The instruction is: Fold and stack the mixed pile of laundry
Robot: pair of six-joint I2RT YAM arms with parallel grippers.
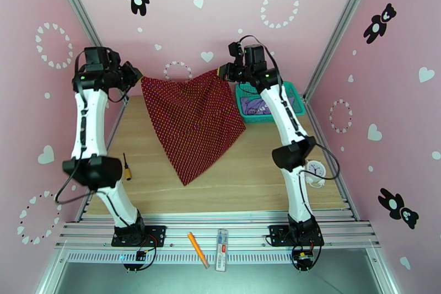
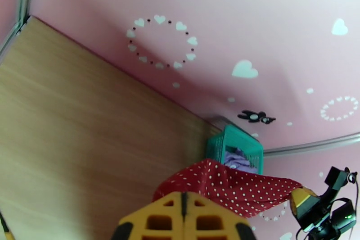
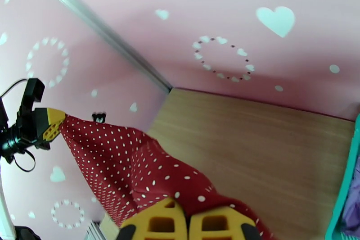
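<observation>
Both arms reach toward the far wall with a dark red cloth [image 1: 193, 118] with pale dots stretched between them above the desk [image 1: 264, 174]. The left gripper [image 1: 138, 75] is closed on one upper corner of the cloth. In the left wrist view its yellow fingers [image 2: 157, 218] are pressed together, with the fabric coming out between them. The right gripper [image 1: 222, 71] is clamped on the opposite upper corner, and the right wrist view shows the cloth bunched at its closed tips.

The top edge of the cloth runs nearly taut from one gripper to the other. The rest hangs down in a rough diamond, with its lowest point near the middle of the desk. Whether that point touches the wood cannot be told.

A teal mesh basket [image 1: 298, 103] sits at the far right corner of the desk, just beside the right gripper, with the lavender T-shirt [image 1: 258, 105] crumpled inside it. An orange pen [image 1: 197, 249] lies on the metal rail between the arm bases.
</observation>
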